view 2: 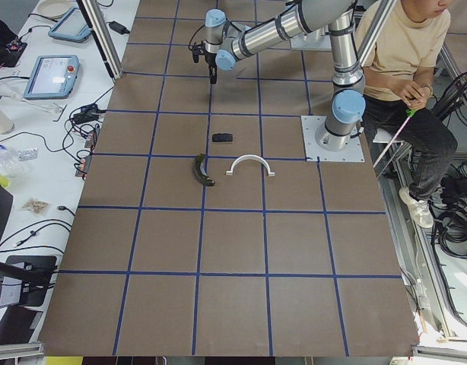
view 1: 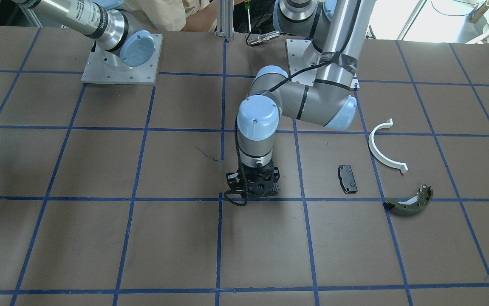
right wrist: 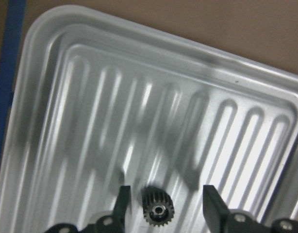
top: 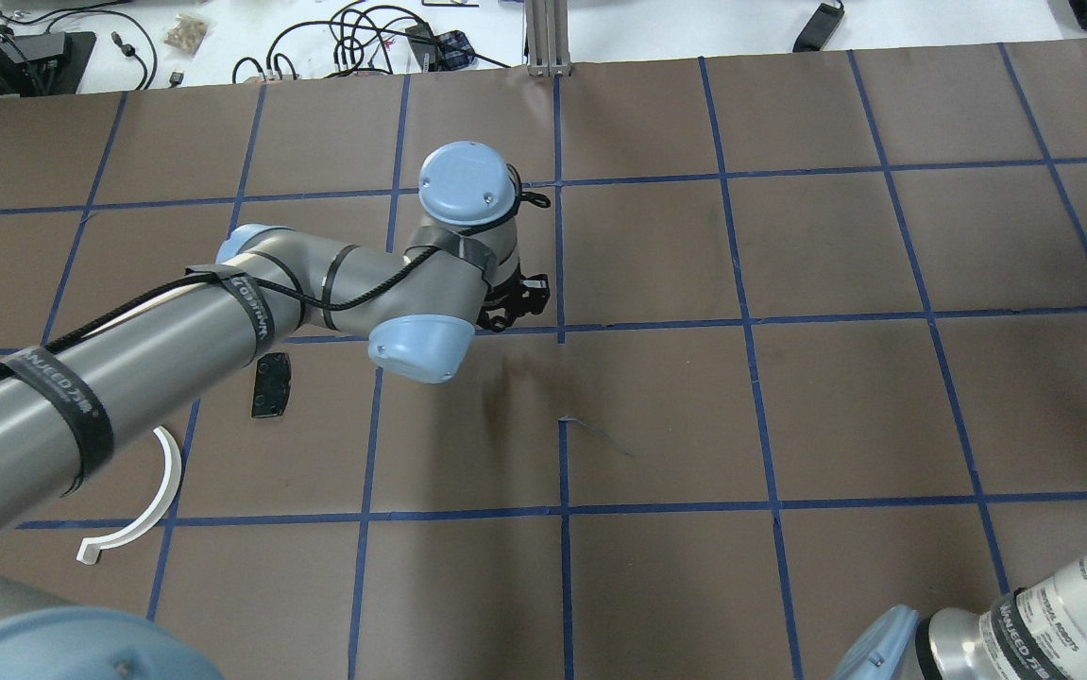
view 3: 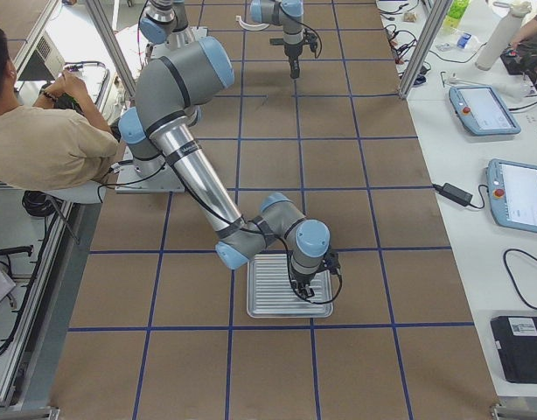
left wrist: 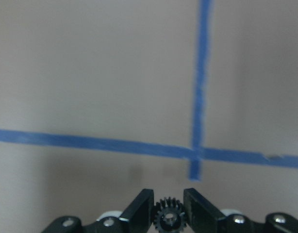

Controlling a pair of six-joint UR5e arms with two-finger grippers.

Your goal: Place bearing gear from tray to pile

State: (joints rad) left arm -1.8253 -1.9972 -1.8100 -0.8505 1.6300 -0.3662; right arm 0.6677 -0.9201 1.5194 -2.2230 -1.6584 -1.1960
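My left gripper (left wrist: 168, 195) is shut on a small black bearing gear (left wrist: 169, 218) and holds it just above the brown table by a blue tape crossing; it also shows in the front view (view 1: 252, 189). My right gripper (right wrist: 166, 199) is open, with its fingers (right wrist: 123, 201) either side of a second black gear (right wrist: 157, 212) that lies in the ridged metal tray (right wrist: 139, 97). The pile lies apart from the left gripper: a white half-ring (view 1: 382, 148), a black pad (view 1: 348, 179) and an olive-green shoe (view 1: 410, 202).
The tray (view 3: 268, 302) sits on the robot's right side of the table, under the right arm. A person (view 2: 405, 53) sits behind the robot bases. Tablets and cables lie on the side bench (view 3: 513, 188). Blue tape lines grid the table.
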